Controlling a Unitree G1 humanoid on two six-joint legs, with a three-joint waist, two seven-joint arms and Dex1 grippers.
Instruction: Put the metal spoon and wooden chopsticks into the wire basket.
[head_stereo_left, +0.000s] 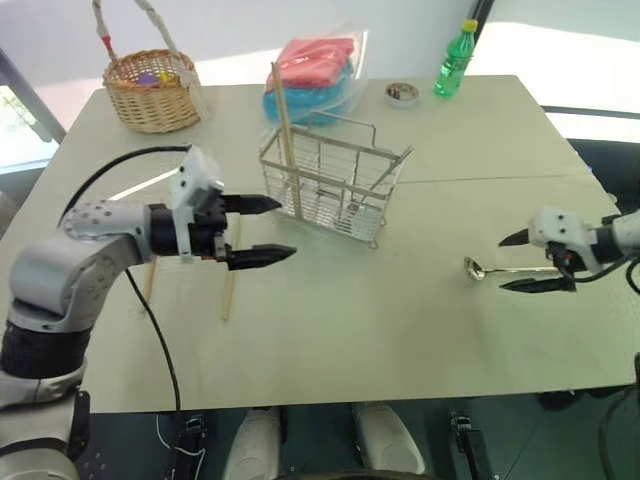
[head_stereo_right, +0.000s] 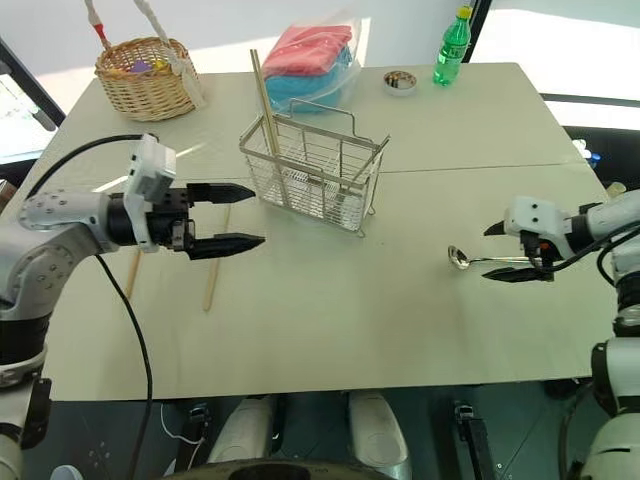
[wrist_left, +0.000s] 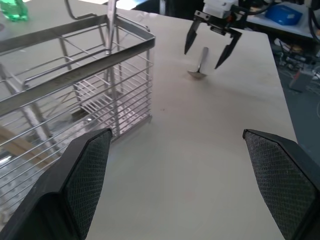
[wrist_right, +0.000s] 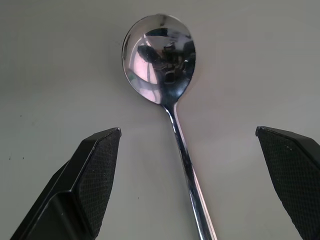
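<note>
Chopsticks (head_stereo_left: 229, 290) are seen lying on the table (head_stereo_left: 400, 340) at the left, under and just behind the left gripper (head_stereo_left: 262, 230), whose fingers are spread and empty, pointing toward the basket (head_stereo_left: 335, 185); a second stick is partly hidden near the left arm, and one more (head_stereo_left: 285, 135) already stands upright in the basket's left end. Further right, the spoon (head_stereo_left: 505, 269) is found flat on the table, well apart from the basket, its bowl toward the basket and its handle running away to the right. The right gripper (head_stereo_left: 527, 262) is placed over the handle with fingers spread wide, one on each side of it, neither touching it, as the right wrist view shows. The spoon's long axis is judged to run straight between the fingers, so a close across the handle is what the coming grasp appears to call for, and the right arm is plainly the nearer. No readable writing or brand can be made out on anything.
</note>
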